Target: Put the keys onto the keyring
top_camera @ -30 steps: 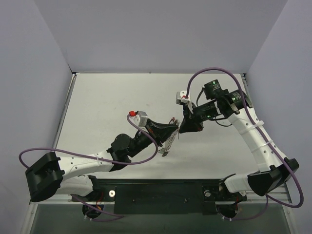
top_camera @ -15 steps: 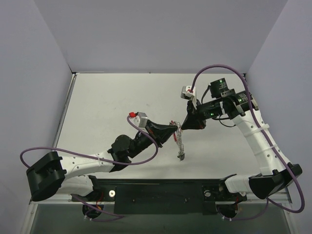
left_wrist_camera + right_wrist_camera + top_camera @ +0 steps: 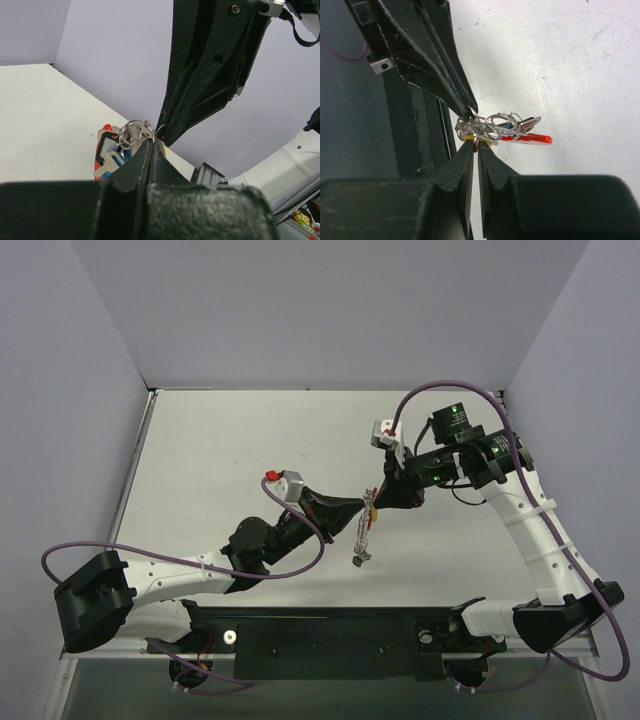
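Both grippers meet above the table's middle. My left gripper (image 3: 362,505) is shut on the silvery keyring (image 3: 367,512), whose chain (image 3: 360,545) hangs down toward the table. In the left wrist view the keyring (image 3: 135,131) sits just left of my shut left gripper (image 3: 153,142), with red and blue-headed keys (image 3: 106,156) hanging from it. My right gripper (image 3: 378,501) comes in from the right. In the right wrist view the right gripper (image 3: 476,145) is shut on a yellow-headed key (image 3: 469,136) pressed against the keyring (image 3: 490,124). A red key (image 3: 532,138) sticks out to the right.
Purple cables (image 3: 440,390) loop over both arms. The right arm's fingers (image 3: 210,65) fill the upper middle of the left wrist view. The black base rail (image 3: 320,635) runs along the near edge; grey walls stand around the white table (image 3: 220,440).
The chain swung out from beside the left gripper and now hangs straight down. The right gripper drew slightly right, then settled back at the ring. Both grippers stayed shut.
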Robot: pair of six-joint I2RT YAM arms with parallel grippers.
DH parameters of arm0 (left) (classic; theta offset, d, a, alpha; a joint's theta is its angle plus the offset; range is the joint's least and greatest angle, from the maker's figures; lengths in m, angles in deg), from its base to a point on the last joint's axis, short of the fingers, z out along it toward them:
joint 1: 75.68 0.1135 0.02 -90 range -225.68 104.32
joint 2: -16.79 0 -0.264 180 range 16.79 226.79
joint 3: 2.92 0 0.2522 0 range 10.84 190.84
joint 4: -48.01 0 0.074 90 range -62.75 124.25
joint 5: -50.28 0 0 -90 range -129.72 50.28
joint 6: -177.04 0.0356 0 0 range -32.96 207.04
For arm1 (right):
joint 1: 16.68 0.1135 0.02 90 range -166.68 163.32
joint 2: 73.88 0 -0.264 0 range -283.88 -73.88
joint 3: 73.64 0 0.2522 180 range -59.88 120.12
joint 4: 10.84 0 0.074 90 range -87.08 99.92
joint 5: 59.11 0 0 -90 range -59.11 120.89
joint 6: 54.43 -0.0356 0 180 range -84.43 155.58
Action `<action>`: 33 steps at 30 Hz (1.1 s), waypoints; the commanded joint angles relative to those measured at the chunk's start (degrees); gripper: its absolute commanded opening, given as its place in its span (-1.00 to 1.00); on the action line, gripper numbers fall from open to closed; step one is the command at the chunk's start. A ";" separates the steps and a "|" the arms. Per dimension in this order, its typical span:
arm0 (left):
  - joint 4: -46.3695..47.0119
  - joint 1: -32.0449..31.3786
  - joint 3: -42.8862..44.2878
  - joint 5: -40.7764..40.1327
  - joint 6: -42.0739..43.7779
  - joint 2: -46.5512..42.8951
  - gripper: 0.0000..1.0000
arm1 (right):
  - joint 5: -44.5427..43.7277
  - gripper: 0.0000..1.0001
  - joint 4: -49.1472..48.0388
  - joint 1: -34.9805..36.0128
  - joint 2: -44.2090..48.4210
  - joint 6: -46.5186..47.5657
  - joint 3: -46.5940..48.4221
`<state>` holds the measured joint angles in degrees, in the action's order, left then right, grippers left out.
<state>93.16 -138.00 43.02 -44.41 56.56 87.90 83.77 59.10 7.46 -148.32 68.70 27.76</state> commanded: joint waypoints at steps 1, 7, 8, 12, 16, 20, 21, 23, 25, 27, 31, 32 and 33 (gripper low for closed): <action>2.17 -0.25 0.60 0.38 -0.19 -0.71 -1.00 | 3.01 -0.84 3.76 1.78 1.84 3.87 -0.01; -0.20 0.10 0.51 0.03 0.95 -2.20 -1.00 | 2.92 -0.23 6.04 -2.33 3.24 4.41 2.19; -1.34 0.27 0.51 -0.06 1.30 -2.47 -1.00 | 5.02 -0.19 6.04 -5.56 4.03 4.23 2.19; -7.21 2.47 1.12 1.78 2.18 -3.96 -1.00 | 7.06 -0.04 5.34 -14.20 7.19 4.23 -0.88; -17.85 7.21 3.93 4.51 1.13 -3.88 -1.00 | 5.83 0.00 -0.80 -21.49 10.09 0.20 -9.84; -32.87 16.26 8.76 8.11 -3.79 -5.45 -1.00 | 5.39 0.02 -8.45 -26.95 13.87 -3.94 -20.12; -38.90 19.14 10.34 8.38 -4.23 -5.89 -1.00 | 5.91 0.02 -10.46 -28.35 15.01 -5.16 -23.09; -47.87 23.11 13.68 7.77 -3.37 -7.21 -1.00 | 7.40 0.02 -13.90 -29.94 16.77 -7.10 -27.07; -55.20 26.54 15.71 5.93 -1.96 -9.23 -1.00 | 8.54 0.02 -17.06 -30.91 18.00 -8.85 -30.67; -62.41 30.23 16.59 3.11 -1.17 -10.63 -1.00 | 9.69 0.03 -20.05 -31.70 18.97 -10.53 -33.75; -69.80 44.61 18.26 4.15 2.44 -10.04 -1.00 | 10.05 0.03 -22.69 -32.23 19.59 -10.98 -37.45; -71.47 46.66 19.40 4.68 3.40 -9.59 -1.00 | 10.13 0.03 -22.96 -32.31 19.76 -10.98 -37.80; -72.44 50.60 20.80 6.08 3.76 -7.93 -1.00 | 10.13 0.03 -23.05 -32.31 19.85 -10.98 -38.06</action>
<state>29.78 -97.63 58.46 -39.41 56.83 78.11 90.70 40.28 -24.28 -129.43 59.21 -9.03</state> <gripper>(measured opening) 0.022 0.514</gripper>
